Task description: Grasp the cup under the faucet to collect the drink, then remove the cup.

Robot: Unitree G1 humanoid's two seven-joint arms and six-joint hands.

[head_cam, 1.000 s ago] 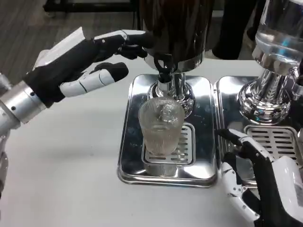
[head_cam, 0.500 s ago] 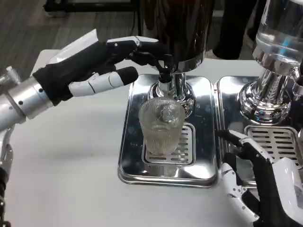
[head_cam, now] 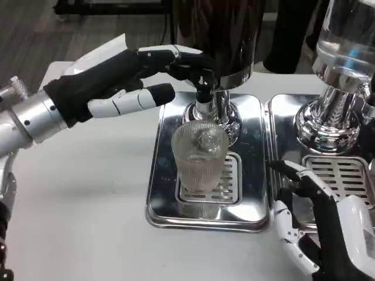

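White tabletop (head_cam: pixel 82 222) carrying two drink dispensers side by side. The left dispenser (head_cam: pixel 214 35), dark-bodied, stands on a steel tray (head_cam: pixel 167 175); the right dispenser (head_cam: pixel 345 70), with a clear vessel, has its own tray (head_cam: pixel 345 175). The left robot hand (head_cam: pixel 126 79) reaches in from the left at faucet height, fingers extended and apart, holding nothing; its upper fingertips (head_cam: pixel 199 64) lie at the black faucet lever (head_cam: pixel 204 82), though actual contact cannot be told. This placement suits pressing the lever to start the pour. The right robot hand (head_cam: pixel 319 228) rests low at the near right, beside the left tray's corner, fingers spread and gripping nothing (probably waiting to take the cup once it is filled). The cup (head_cam: pixel 199 155), clear and ribbed, stands upright on the slotted drip grate (head_cam: pixel 228 175) directly below the faucet, so that any flow falls into it and spills drain through the slots. No liquid stream can be made out, and the cup's fill level cannot be judged. By this reading the collecting step is just starting; removal is not yet begun.
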